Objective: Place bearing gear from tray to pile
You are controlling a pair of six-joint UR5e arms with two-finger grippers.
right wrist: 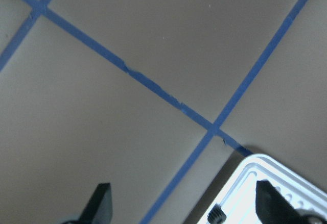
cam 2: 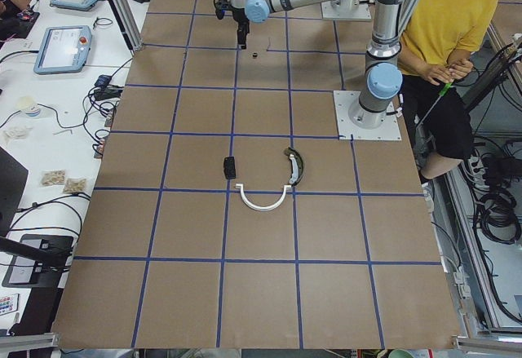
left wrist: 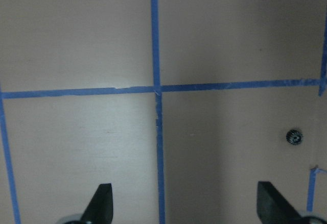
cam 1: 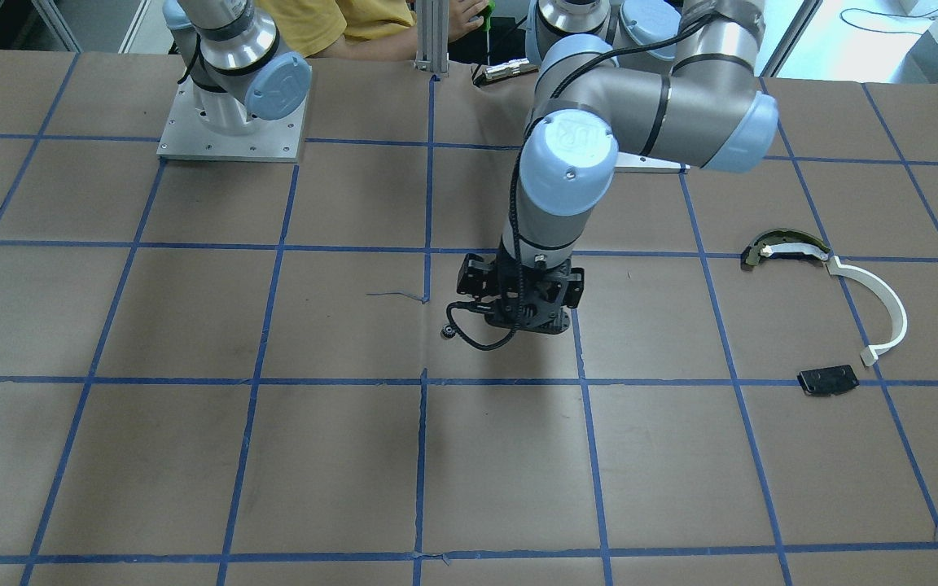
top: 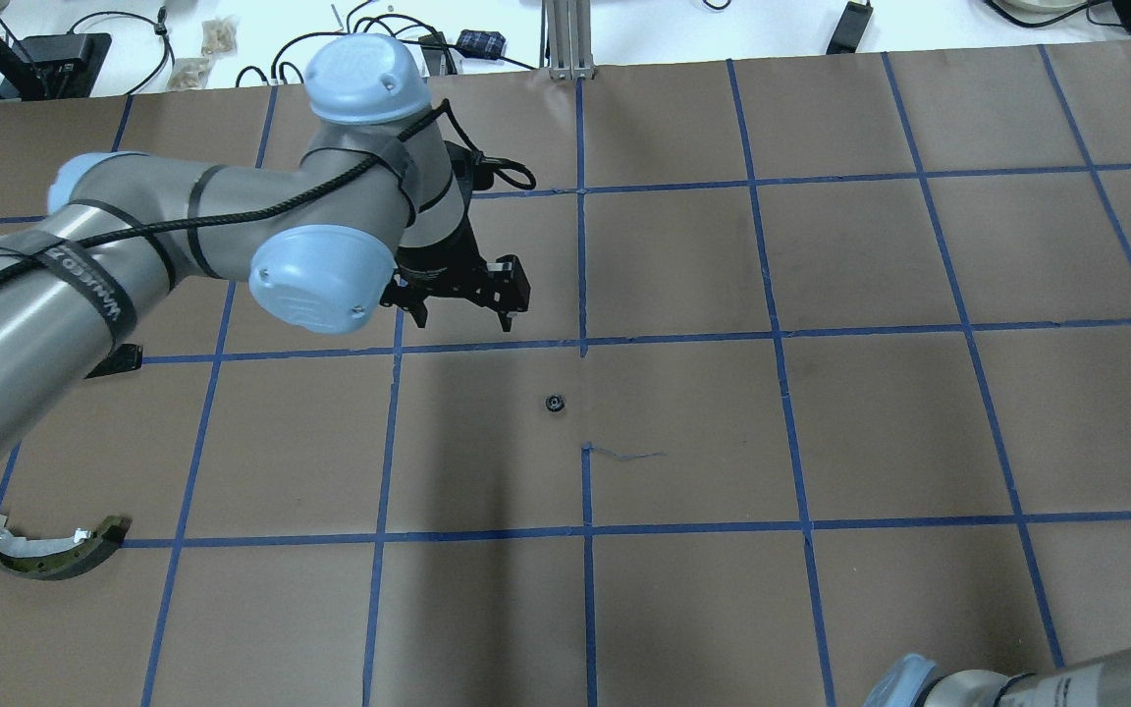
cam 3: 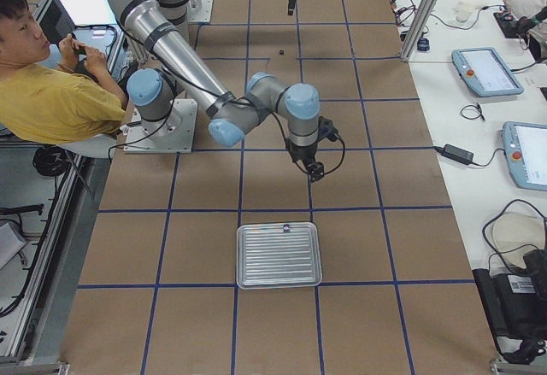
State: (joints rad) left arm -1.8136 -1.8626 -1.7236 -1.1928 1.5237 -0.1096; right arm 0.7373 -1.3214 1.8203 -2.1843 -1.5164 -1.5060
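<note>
**A:** Where is the bearing gear [right wrist: 217, 215]?

**B:** In the tray [cam 3: 279, 260], close against its rim (a small dark toothed ring on the ribbed metal).

**A:** And the right gripper [right wrist: 183, 193]?

**B:** It hangs over the table [top: 821, 442] just outside one corner of the tray. Its two fingers are spread wide with nothing between them.

**A:** The left gripper [left wrist: 185, 193]?

**B:** Well away from the tray, over the middle of the table and pointing down, with its fingers also apart and empty. A loose gear [top: 555, 403] lies flat on the table near it, off to one side and not touching the fingers.

**A:** And the pile [cam 2: 263, 205]?

**B:** At the end of the table farthest from the tray. There is a white curved strip [cam 1: 900, 313], and an olive curved piece [cam 1: 786, 247] seems to meet one end of it. A black plate [cam 1: 827, 380] lies a little apart from both.
</note>
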